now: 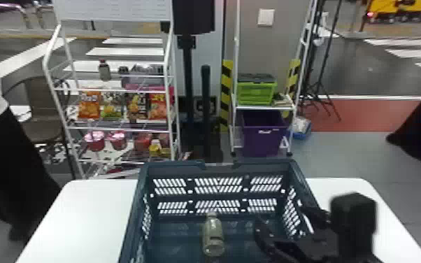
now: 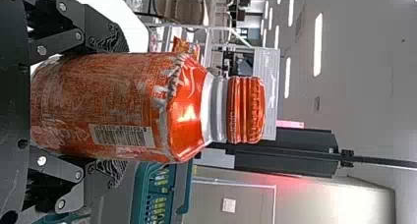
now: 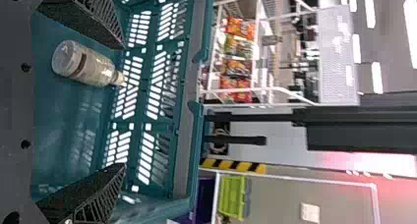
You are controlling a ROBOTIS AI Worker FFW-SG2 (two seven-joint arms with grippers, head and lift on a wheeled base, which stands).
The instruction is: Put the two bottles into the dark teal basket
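Orange bottle held upright, cap up, by the left gripper; the teal basket it likely goes into next lies to its right. Inside lies a pale bottle, near the right gripper, fingers spread wide and empty.

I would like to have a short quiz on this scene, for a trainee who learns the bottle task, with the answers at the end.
1. True or false: the pale bottle is inside the basket.
2. Where is the orange-red bottle? (a) in the basket (b) in the left claw (c) on the table
3. Fill in one word, "open" or "shut": the right claw is ____.

Key: 1. True; 2. b; 3. open
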